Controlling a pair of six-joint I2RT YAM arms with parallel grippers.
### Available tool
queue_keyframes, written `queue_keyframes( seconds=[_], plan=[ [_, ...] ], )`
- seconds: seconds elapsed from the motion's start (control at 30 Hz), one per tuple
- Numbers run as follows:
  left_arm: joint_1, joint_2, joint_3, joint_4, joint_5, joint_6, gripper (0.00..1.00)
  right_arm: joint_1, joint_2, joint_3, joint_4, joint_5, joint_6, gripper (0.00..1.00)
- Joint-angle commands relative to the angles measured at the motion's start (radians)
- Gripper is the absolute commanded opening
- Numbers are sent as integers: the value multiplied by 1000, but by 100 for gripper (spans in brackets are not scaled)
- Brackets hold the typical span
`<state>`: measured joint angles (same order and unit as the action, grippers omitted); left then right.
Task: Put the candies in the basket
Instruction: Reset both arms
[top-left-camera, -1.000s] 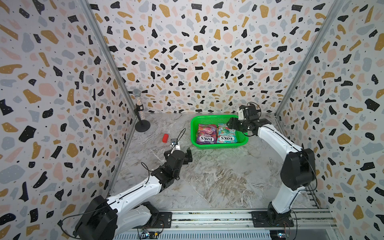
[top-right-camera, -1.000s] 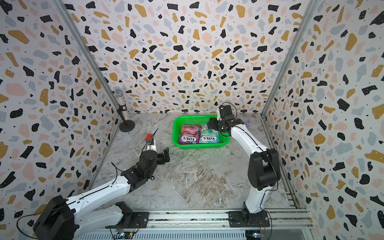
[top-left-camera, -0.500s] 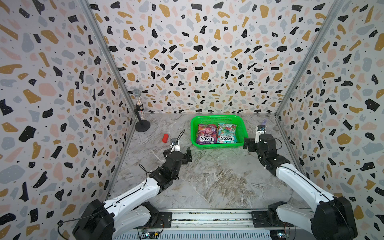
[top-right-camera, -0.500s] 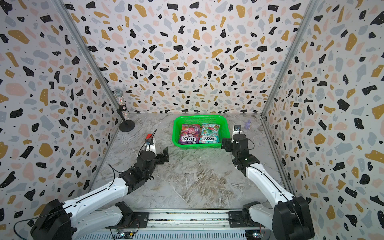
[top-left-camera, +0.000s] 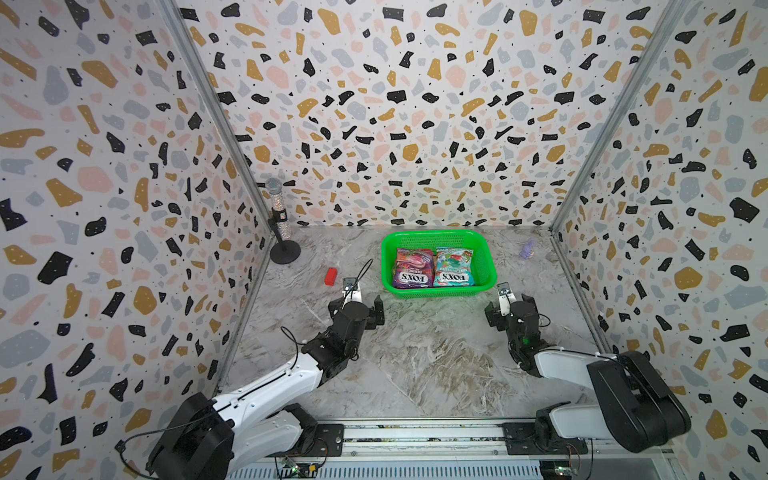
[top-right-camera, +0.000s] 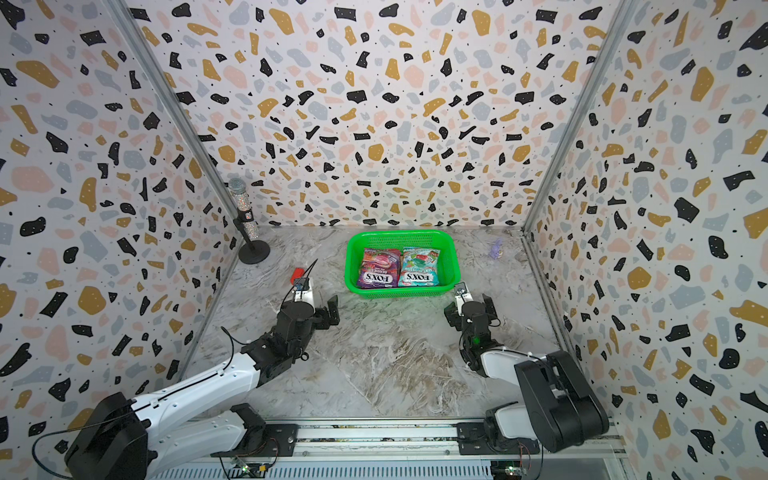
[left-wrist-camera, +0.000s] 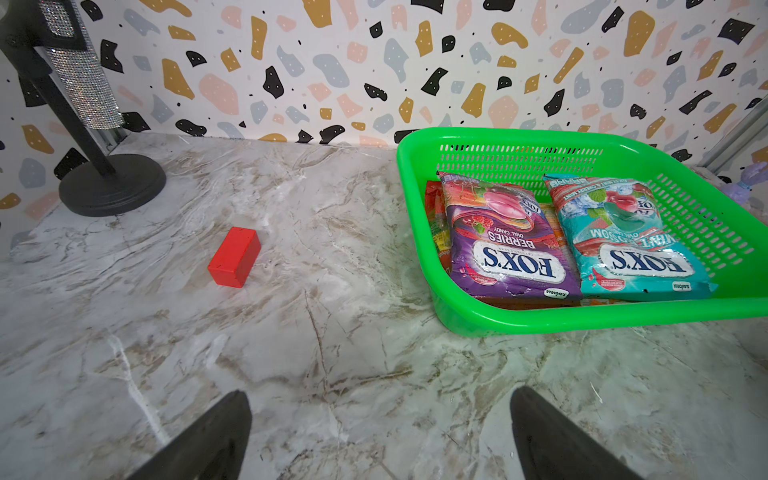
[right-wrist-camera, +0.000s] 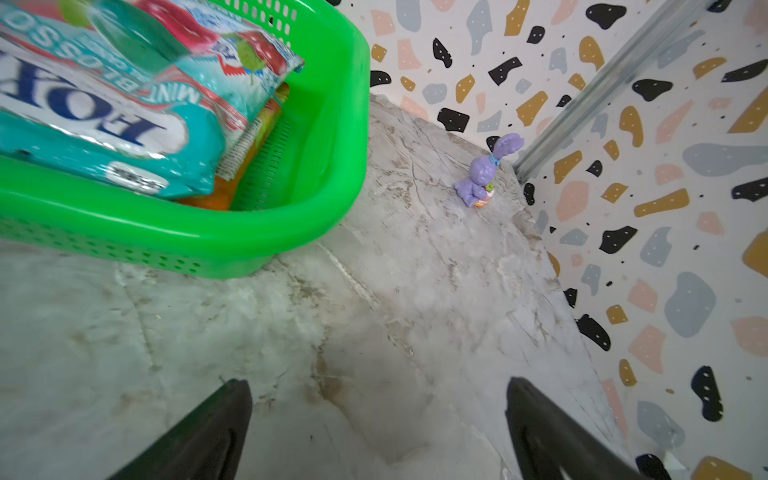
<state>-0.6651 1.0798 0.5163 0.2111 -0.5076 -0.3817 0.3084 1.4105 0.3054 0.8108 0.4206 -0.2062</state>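
Peeking under purple bag (top-left-camera: 411, 268) and teal bag (top-left-camera: 454, 266) in the centre-frame basket (top-left-camera: 432, 235), we catch only orange edges (right-wrist-camera: 212, 201). Left gripper (left-wrist-camera: 380, 392) and right gripper (right-wrist-camera: 378, 381) gape wide, empty.

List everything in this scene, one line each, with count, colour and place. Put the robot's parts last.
basket: one, bright green, on the tabletop towards the back wall
Fox's Berries candy bag: one, purple, on top in the basket, on the block's side
Fox's Mint Blossom candy bag: one, teal, on top in the basket, beside the Berries bag
candy bags underneath: at least one, orange, only edges show
block: one, red, on the tabletop beside the basket
bunny figurine: one, purple, far corner
microphone on stand: one, glittery silver on black, opposite far corner
tabletop: one, grey marble
left end effector: one, black, open, empty, over the tabletop
right end effector: one, black, open, empty, by the basket's near corner
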Motion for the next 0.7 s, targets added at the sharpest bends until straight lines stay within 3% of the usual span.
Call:
queue_keyframes(
  seconds=[0.0, 0.07, 0.23, 0.33, 0.43, 0.47, 0.5, 0.53, 0.6, 0.67],
  plan=[
    [1, -3, 10, 32, -30, 8, 100, -5, 99, -26, 301, 136, -33, 99],
    [2, -30, 0, 30, -73, 33, 100, -18, 74, -15, 239, 184, 22, 99],
    [2, -123, -62, 41, -246, 94, 100, -118, 44, 14, 115, 19, 108, 99],
    [2, -142, -116, 141, -247, 222, 100, -155, 44, 13, 110, -31, 140, 99],
    [2, -113, -138, 228, -284, 325, 100, -192, 69, -16, 150, -64, 189, 99],
    [2, -100, -131, 230, -310, 353, 100, -199, 141, -22, 281, -61, 171, 99],
    [2, -89, -126, 230, -331, 381, 100, -197, 138, -8, 249, -61, 165, 100],
    [2, -77, -121, 234, -345, 421, 100, -200, 81, 32, 68, -72, 198, 100],
    [2, -52, -124, 256, -379, 488, 100, -205, 134, 3, 215, -73, 174, 100],
    [4, -18, -138, 321, -428, 566, 100, -195, 89, 12, 122, -89, 178, 100]
  ],
)
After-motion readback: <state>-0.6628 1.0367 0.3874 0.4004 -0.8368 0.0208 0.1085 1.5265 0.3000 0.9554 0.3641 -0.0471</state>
